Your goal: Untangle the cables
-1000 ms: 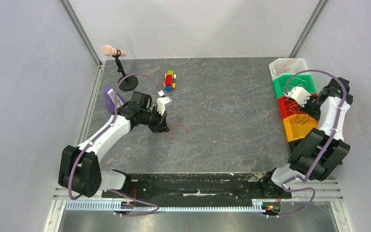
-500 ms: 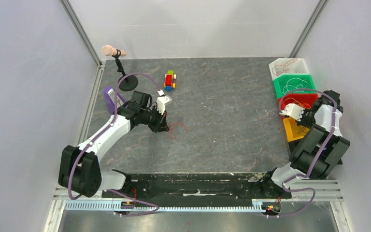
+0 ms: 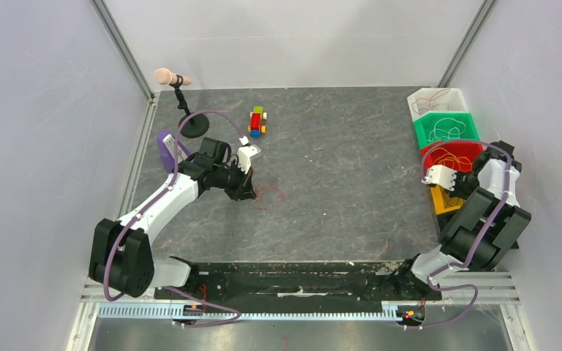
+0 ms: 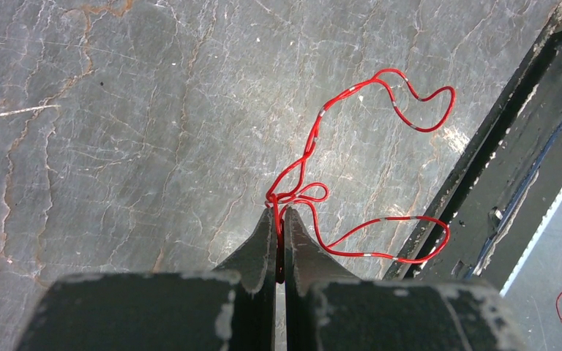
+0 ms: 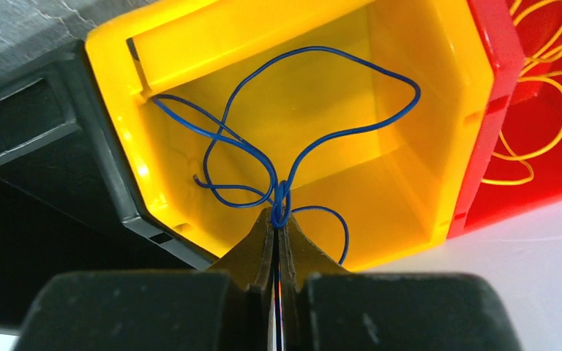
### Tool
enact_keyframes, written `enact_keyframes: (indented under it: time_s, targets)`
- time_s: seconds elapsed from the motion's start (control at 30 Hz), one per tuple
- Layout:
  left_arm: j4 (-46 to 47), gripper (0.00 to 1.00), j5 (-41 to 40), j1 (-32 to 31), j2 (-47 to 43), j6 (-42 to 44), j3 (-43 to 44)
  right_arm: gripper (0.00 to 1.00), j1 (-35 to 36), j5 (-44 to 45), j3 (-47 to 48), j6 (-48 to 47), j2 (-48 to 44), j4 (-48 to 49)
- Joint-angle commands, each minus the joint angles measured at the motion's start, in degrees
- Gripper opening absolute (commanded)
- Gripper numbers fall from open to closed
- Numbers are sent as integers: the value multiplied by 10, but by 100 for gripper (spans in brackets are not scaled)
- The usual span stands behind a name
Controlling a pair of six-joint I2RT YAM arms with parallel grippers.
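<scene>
Two of the cables are held. A thin red cable (image 4: 282,196) hangs in loose loops above the grey table, and my left gripper (image 4: 278,213) is shut on its knotted middle. From above, that red cable (image 3: 269,193) sits just right of the left gripper (image 3: 251,191). My right gripper (image 5: 276,218) is shut on a looping blue cable (image 5: 281,196) that hangs over the open yellow bin (image 5: 424,131). In the top view the right gripper (image 3: 459,189) is over the yellow bin (image 3: 445,205) at the table's right edge.
Right-side row of bins: white (image 3: 433,99) with a reddish wire, green (image 3: 446,128) with a white wire, red (image 3: 454,152) with yellow-orange wire (image 5: 549,80). A toy car (image 3: 257,121) and microphone stand (image 3: 190,124) are at the back left. A black rail (image 3: 285,278) runs along the front.
The right arm has swung toward the near edge, from over the green and red bins to over the yellow bin. The left arm and red cable have stayed put.
</scene>
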Motion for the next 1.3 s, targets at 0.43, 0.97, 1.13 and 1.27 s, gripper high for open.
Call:
enact_keyframes:
  time_s: [0.43,0.97,1.13,1.27]
  targets:
    - [9,2,1,-3,6,-5,30,75,2,-109,109,50,6,-67]
    - [225,2,70,-75,12,-199,18,98,387,-529,-3,876,-128,182]
    - [242,2,56,-123,28,-210,34,98,556,-482,-66,1052,-128,374]
    - [254,2,52,-148,33,-211,37,94,624,-465,-51,1089,-86,407]
